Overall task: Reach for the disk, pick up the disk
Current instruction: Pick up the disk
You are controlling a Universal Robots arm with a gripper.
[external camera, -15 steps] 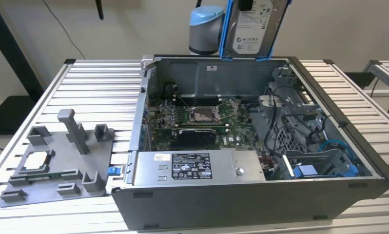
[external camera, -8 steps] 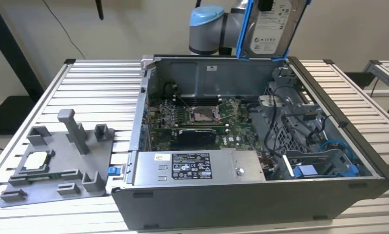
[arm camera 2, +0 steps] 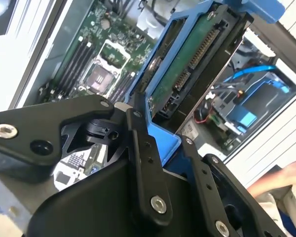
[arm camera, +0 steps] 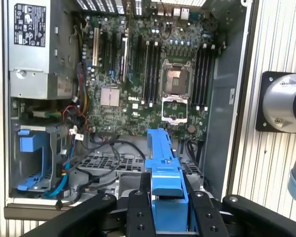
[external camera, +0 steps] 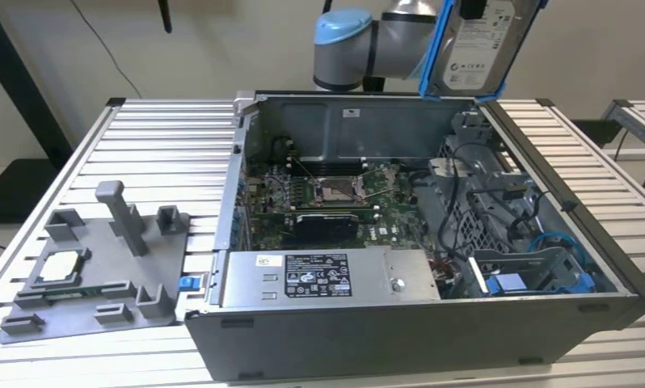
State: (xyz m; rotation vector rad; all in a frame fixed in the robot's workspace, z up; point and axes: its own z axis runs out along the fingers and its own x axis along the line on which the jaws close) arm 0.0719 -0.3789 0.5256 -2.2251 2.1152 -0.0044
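A slatted metal table [external camera: 150, 129] carries an open computer case [external camera: 409, 331] lying on its side, with the motherboard [external camera: 334, 194] exposed inside it. The single arm [external camera: 350, 48] stands over the case's far edge. Beside the case, towards the exterior view's left, a grey fixture [external camera: 96, 267] rests on the table, well apart from the work. The disk [external camera: 482, 44] is out of the case and in the air above its far corner on the exterior view's right, touching nothing below. It hangs close to upright, its short side running up and down with a slight tilt. In both wrist views the tool [arm camera 2: 160, 136] is closed on the disk: its black fingers [arm camera: 138, 202] press from either side on the blue rail at the near side. The disk's long axis therefore runs across the tool, and the connector edge faces sideways, towards the second wrist camera.
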